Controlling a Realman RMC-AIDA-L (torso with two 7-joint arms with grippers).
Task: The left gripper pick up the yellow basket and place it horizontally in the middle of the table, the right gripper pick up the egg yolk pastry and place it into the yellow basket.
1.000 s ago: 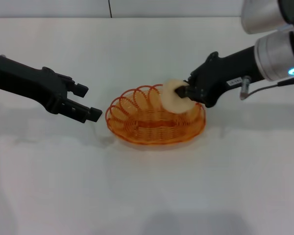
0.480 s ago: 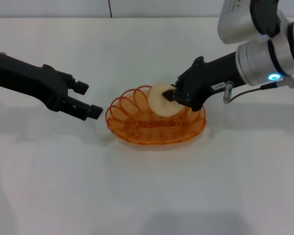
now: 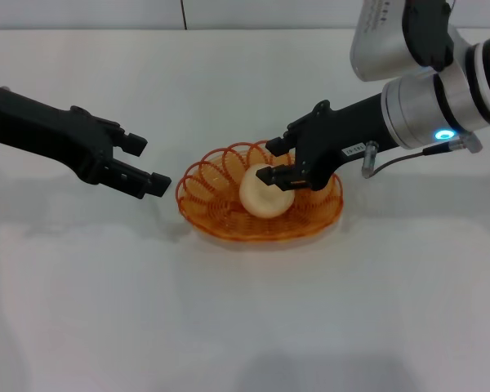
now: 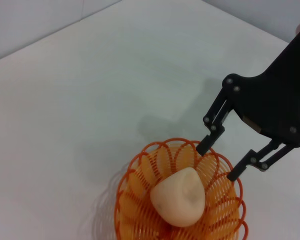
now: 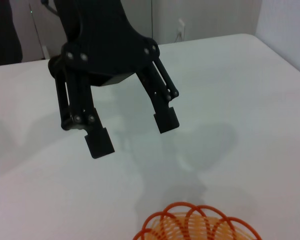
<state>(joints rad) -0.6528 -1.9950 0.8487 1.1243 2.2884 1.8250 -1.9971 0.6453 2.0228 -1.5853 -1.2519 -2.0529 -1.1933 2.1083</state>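
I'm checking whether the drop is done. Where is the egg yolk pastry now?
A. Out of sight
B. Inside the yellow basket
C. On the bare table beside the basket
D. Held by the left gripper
B: the egg yolk pastry sits inside the yellow basket, with the right gripper open right over it.

Yellow basket: oval orange-yellow wire, looped scalloped rim, see-through, upright, long axis lying 9-to-3 across the head view, near centre of the white bench. Egg yolk pastry: pale beige dome, smooth, inside the basket near its middle, tilted; whether it rests on the wire floor cannot be told. In the left wrist view the pastry fills the basket's centre, rim loops all around it.
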